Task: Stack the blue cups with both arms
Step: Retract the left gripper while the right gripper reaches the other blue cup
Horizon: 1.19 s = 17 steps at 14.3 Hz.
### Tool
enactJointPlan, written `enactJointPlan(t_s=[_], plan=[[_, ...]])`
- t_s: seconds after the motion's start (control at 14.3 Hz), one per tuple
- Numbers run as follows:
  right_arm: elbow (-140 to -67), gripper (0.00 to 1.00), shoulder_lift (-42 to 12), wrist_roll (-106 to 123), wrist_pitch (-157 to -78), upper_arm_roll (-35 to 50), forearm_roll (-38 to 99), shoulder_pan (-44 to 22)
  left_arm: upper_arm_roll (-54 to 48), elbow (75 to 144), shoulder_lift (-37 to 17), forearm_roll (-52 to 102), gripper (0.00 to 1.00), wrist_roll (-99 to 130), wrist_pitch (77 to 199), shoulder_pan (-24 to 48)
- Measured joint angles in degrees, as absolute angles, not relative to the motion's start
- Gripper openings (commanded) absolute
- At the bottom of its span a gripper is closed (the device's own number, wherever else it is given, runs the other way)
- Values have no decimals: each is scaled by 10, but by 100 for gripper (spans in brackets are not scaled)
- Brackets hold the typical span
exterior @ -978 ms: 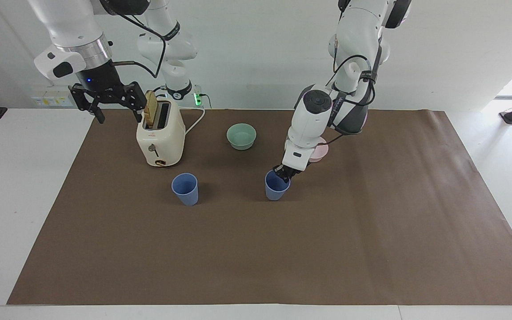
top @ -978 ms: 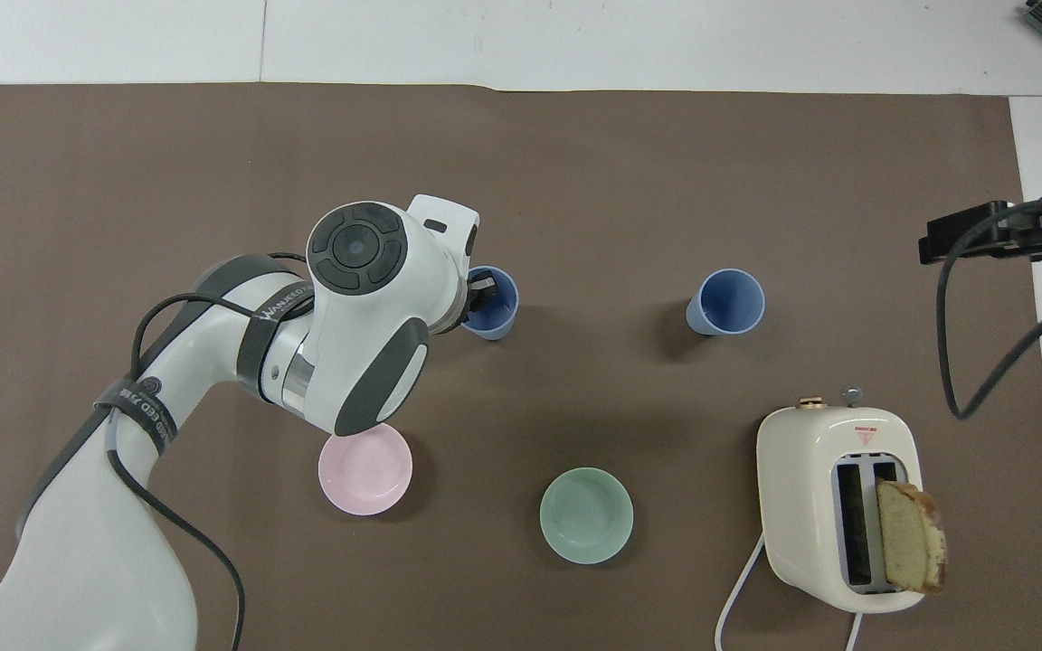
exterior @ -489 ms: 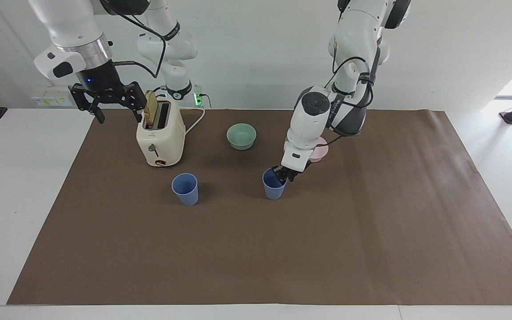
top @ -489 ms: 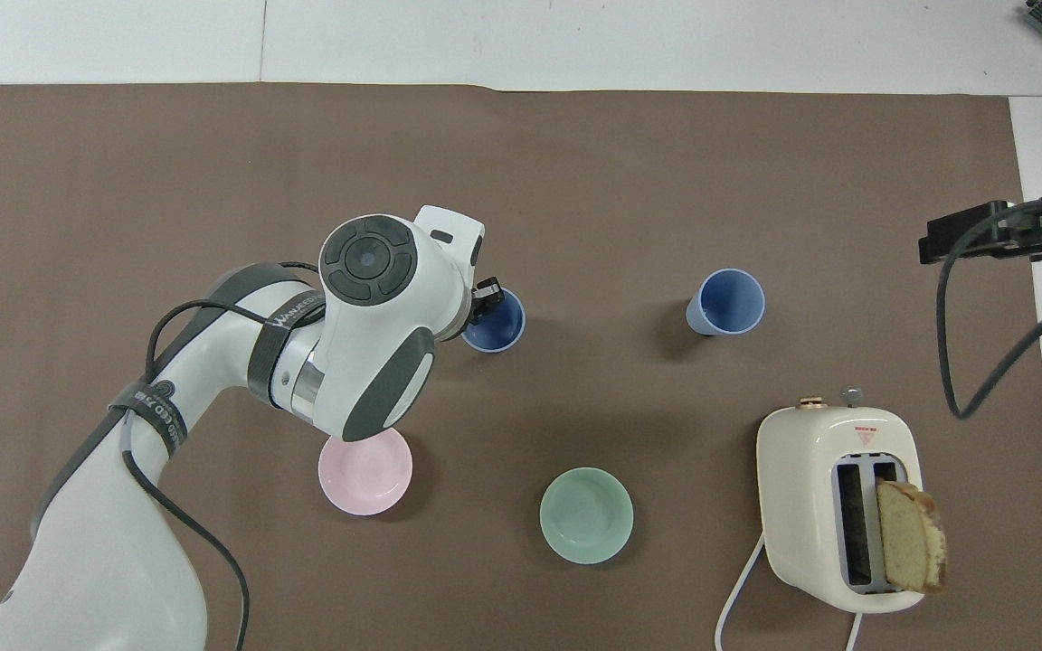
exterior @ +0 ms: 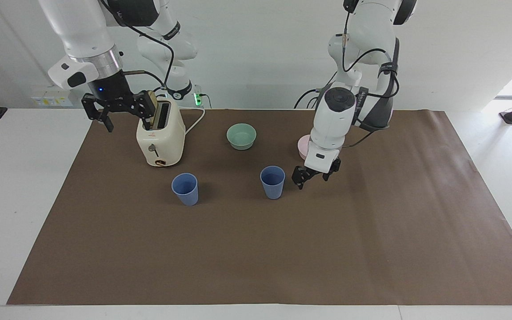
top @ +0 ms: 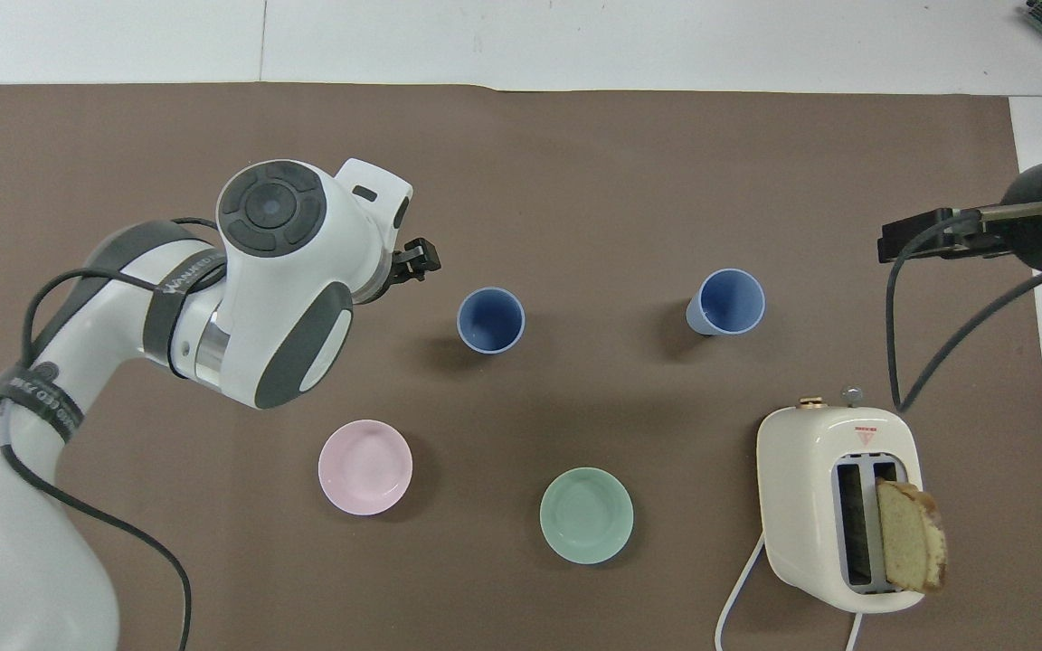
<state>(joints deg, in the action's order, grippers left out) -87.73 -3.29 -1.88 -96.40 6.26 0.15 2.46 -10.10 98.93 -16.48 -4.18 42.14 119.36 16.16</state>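
Observation:
Two blue cups stand upright and apart on the brown mat. One cup [exterior: 272, 182] [top: 490, 319] is near the mat's middle. The other cup [exterior: 185, 189] [top: 727, 301] stands toward the right arm's end, farther from the robots than the toaster. My left gripper [exterior: 314, 177] [top: 414, 260] is open and empty. It hangs low over the mat beside the middle cup, toward the left arm's end, and is clear of it. My right gripper [exterior: 125, 116] [top: 933, 240] is open and empty, raised beside the toaster at the mat's edge.
A cream toaster [exterior: 160, 138] [top: 833, 506] with a bread slice in one slot stands near the right arm. A green bowl [exterior: 241, 135] [top: 586, 515] and a pink bowl [exterior: 302, 147] [top: 364, 467] sit nearer to the robots than the cups.
My left gripper let go of the middle cup's rim, opened and moved off toward the left arm's end. The cup stays upright. My right gripper shifted slightly toward the toaster.

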Motion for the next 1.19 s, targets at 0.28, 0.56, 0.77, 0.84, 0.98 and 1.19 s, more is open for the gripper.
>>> enactJointPlan(t_s=[0.28,0.56,0.77,0.84,0.98,1.19], plan=[[-957,100,-42,-19,-1036,63,2,24,-100,988,-118,-42,100,274,1122,106],[-1002,100,-92,-19,-1124,63,3,10,-100,988,-68,-41,100,136,1061,57],[-1008,100,-130,-19,-1159,63,3,0,-100,988,-40,-41,100,73,1029,30],[-1010,100,-139,-19,-1167,63,3,-2,-99,988,-32,-41,100,61,1021,24],[-1023,100,-152,-19,-1193,63,3,-3,-99,987,-21,-41,100,44,1011,11],[-1041,100,-169,-19,-1208,62,3,-3,-97,974,-15,-38,100,37,995,-1]])
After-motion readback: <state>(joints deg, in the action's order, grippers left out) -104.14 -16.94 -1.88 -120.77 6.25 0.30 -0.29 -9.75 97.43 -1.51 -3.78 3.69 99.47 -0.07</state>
